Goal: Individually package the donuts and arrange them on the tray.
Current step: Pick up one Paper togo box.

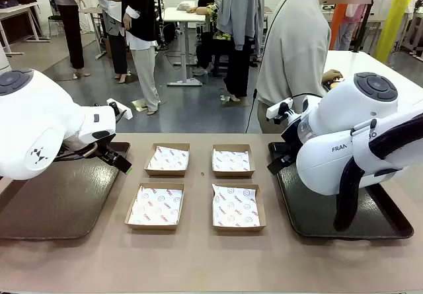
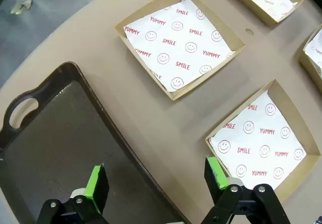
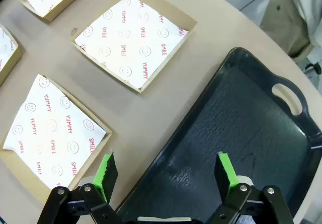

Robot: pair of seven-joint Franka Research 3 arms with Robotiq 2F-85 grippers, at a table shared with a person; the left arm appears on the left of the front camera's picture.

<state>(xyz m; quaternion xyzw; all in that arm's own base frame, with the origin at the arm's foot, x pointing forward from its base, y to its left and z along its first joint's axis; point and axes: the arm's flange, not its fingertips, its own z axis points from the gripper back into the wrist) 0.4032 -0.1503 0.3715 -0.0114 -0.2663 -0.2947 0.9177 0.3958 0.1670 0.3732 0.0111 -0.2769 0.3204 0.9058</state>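
While both arms hang low over the surface [image 1: 198, 261], my left gripper [image 2: 156, 173] stands fully open and holds nothing. One green pad is above the floor of the left tray [image 2: 50, 133], the other is above bare surface close to a corner of the near left box [image 2: 261, 138], and the tray's right rim runs beneath the gap.

My right gripper [image 3: 166, 166] is likewise fully open and empty. It straddles the left rim of the right tray [image 3: 241, 113]: one pad over the tray floor, the other over the strip of surface between that tray and the near right box [image 3: 50, 133].

Layout, front view:
- The left tray is dark brown and lies at the left end of the surface. Nothing lies on the part I can see.
- The right tray is black and lies at the right end. My right arm covers part of it.
- Four shallow cardboard boxes sit between the trays, two by two and apart from each other. The far left box [image 1: 168, 160] and the far right box [image 1: 232, 161] form the far row.
- Each box holds one white paper liner [image 2: 178, 43] printed with dark grey smiley faces and red "SMILE" and "YUMMY".

A person [image 1: 297, 49] in a grey top stands at the far right, turned toward another table.
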